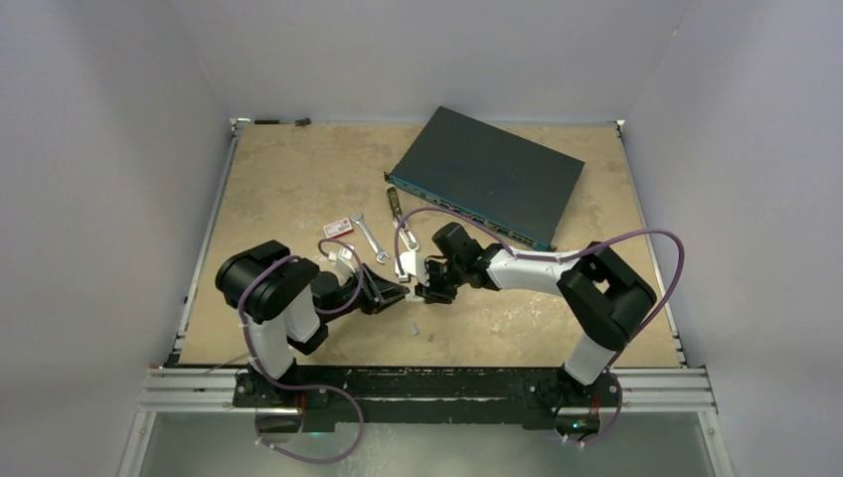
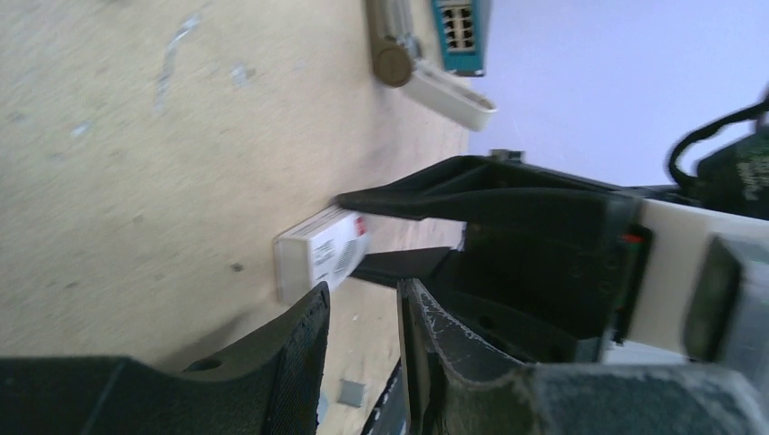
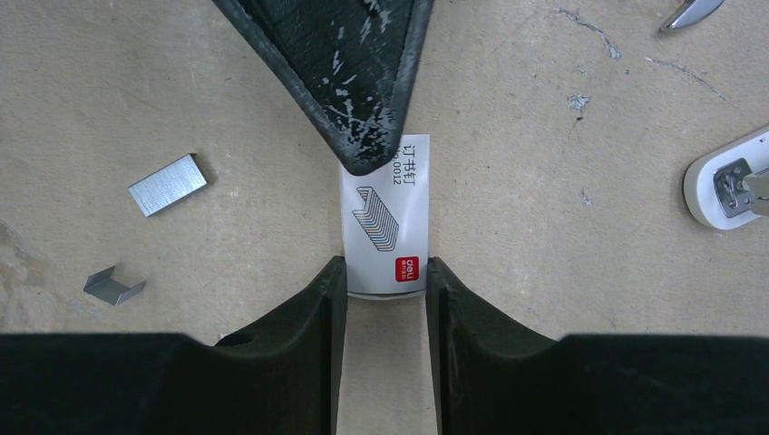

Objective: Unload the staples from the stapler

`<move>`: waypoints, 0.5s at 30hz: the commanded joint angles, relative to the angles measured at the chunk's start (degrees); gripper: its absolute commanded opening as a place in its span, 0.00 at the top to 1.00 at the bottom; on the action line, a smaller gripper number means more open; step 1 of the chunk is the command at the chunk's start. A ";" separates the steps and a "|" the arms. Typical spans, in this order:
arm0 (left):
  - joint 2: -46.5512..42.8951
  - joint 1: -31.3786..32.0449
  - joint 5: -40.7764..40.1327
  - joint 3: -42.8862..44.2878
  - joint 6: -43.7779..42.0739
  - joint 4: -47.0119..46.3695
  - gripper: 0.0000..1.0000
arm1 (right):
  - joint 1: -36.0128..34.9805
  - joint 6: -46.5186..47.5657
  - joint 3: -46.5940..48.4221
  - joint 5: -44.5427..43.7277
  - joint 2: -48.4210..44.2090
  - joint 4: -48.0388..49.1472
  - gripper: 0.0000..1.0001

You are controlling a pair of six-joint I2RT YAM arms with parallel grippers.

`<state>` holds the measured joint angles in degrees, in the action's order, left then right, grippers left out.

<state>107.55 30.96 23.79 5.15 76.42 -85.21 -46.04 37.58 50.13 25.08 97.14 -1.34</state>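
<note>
Beige stone-look desk (image 1: 278, 179) carries a dark teal network switch (image 1: 487, 174) at the far right. Both arms reach inward and meet near the middle.

Position of work items:
- The stapler (image 3: 730, 181) lies past the meeting point, between the switch and the silver wrench (image 1: 370, 237). Neither arm touches it. Whether its channel holds staples cannot be read from here.
- A small white staple box (image 3: 385, 217) with a red logo lies flat where the arms meet.
- One flat staple strip (image 3: 168, 184) and one bent staple piece (image 3: 113, 285) lie loose on the desk beside the box.

End effector state:
- The right end effector (image 3: 385, 272) is closed partway onto the near end of the staple box, one finger against each long side.
- The left end effector (image 2: 363, 294) has its jaws a narrow gap apart, and its tip overlaps the far end of the box. Whether it bears on the box cannot be told.

Step in hand, as judged: two-arm handling of the staple box, not the stapler. The loose staples suggest that unloading is at least partly done.

Next move, as judged: hold the box steady with the right grip while the left works its far end. Alternatively, release it and go to the stapler channel to check for remaining staples.
</note>
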 commanded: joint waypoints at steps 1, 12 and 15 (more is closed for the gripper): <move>-5.56 0.28 -2.87 0.48 -4.35 -4.52 0.68 | 0.21 1.11 1.66 0.24 0.30 -1.56 0.64; -5.59 0.13 -2.70 1.34 -5.06 -3.43 0.68 | 0.21 1.22 1.87 0.32 0.68 -1.93 0.65; -6.20 -0.27 -3.70 0.13 -5.19 -3.28 0.68 | 0.21 1.18 2.05 0.31 0.76 -2.02 0.65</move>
<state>101.56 30.94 21.98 6.74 72.79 -84.84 -46.04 37.65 50.24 25.08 97.19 -1.52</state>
